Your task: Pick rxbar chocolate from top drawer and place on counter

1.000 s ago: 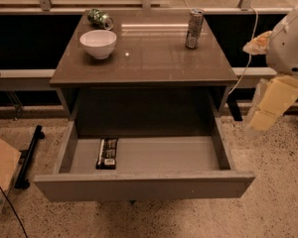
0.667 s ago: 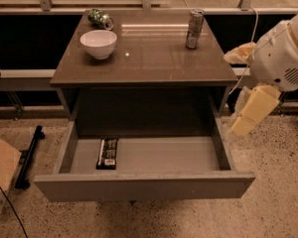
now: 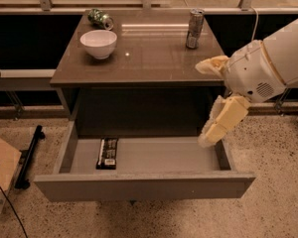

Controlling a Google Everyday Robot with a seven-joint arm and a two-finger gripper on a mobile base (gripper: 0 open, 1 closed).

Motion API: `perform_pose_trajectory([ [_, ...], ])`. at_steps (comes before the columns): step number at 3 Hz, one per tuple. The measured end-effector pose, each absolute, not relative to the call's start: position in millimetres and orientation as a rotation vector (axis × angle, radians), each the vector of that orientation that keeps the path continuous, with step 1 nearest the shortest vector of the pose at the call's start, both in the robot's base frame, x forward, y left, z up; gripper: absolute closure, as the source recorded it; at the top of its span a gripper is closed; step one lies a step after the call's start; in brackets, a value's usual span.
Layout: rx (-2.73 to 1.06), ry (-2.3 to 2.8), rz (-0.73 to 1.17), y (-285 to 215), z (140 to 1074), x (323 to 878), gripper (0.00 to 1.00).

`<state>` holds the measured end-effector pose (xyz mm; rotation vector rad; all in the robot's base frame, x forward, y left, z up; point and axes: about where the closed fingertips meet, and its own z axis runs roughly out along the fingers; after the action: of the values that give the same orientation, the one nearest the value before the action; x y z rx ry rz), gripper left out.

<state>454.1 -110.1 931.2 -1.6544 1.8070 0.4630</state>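
Observation:
The rxbar chocolate [image 3: 108, 152], a dark flat bar with a white label at its near end, lies in the left part of the open top drawer [image 3: 139, 185]. The counter [image 3: 149, 53] is the glossy grey-brown top above it. My gripper [image 3: 201, 104] hangs at the right, above the drawer's right end and in front of the counter's right front corner. It is open and empty: one pale finger [image 3: 211, 65] is at counter height, and the other [image 3: 221, 120] points down towards the drawer. It is well to the right of the bar.
On the counter stand a white bowl [image 3: 98, 43], a crushed green can [image 3: 100, 19] behind it, and an upright silver can [image 3: 194, 29] at the back right. A cardboard box [image 3: 0, 172] and a black bar [image 3: 30, 157] lie on the floor at the left.
My arm and gripper have moved left, from beside the cabinet to over the drawer's right end. The bar and drawer have not moved.

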Motion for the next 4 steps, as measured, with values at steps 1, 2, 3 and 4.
perform_pose_trajectory([
  [1, -1.703, 1.69, 0.577, -64, 906, 476, 0.0],
  [2, -1.703, 1.69, 0.577, -64, 905, 476, 0.0],
  [3, -1.657, 1.654, 0.589, -56, 893, 481, 0.0],
  [4, -1.618, 1.611, 0.641, -42, 871, 491, 0.0],
])
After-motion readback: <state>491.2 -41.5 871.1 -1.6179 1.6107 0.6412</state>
